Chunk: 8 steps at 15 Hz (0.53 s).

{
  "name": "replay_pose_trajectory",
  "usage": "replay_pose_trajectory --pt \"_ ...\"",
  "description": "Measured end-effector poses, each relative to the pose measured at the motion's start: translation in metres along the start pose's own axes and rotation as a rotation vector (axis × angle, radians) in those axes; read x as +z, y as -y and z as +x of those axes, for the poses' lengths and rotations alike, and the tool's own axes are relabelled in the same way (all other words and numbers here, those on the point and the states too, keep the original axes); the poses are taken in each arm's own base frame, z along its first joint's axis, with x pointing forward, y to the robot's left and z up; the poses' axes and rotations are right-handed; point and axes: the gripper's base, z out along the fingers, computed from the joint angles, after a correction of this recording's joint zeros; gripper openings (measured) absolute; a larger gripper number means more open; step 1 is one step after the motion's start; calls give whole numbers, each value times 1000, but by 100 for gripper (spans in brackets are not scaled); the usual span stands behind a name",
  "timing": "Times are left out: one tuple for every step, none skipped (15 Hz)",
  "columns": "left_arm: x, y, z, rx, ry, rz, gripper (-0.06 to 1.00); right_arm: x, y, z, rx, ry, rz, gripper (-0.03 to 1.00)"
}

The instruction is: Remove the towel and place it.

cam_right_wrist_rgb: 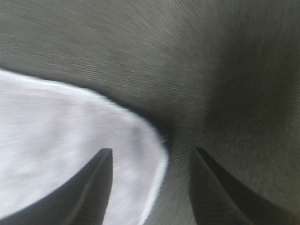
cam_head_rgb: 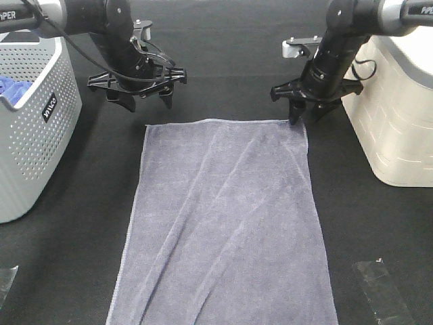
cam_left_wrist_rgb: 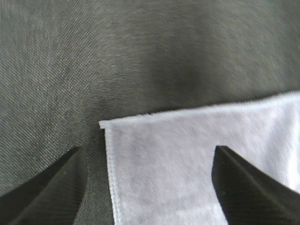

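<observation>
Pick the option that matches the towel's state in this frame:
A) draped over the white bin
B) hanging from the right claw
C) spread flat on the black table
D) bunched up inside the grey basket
C: the towel lies spread flat on the black table, while the left claw and the right claw are both open at its far corners, gripping nothing.

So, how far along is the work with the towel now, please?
Where it stands: the towel lies outside the grey basket, spread flat on the black table. In hand: the left end effector and the right end effector stand open at its two far corners, gripping nothing. Left: whether this is the final place, so that the arms only need to pull back, I cannot tell from here.
</observation>
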Motion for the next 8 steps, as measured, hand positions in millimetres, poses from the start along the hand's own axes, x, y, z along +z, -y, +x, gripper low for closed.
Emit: replay_pose_trajectory --pt "0 0 0 8 0 1 68 3 0 0 1 2 0 47" --pt "0 0 0 10 -1 1 68 5 0 0 1 4 0 47" --pt "0 0 0 8 -2 2 68 6 0 0 1 9 0 46" --pt "0 0 0 8 -2 2 68 10 0 0 1 4 0 43" --pt "0 0 0 8 -2 2 68 15 0 1 1 -3 0 40" --pt "0 0 0 8 -2 2 68 21 0 3 1 -16 0 38" --pt "0 0 0 9 -2 2 68 23 0 3 1 -18 0 37" --pt "0 0 0 11 -2 2 68 23 0 3 -3 -18 5 31"
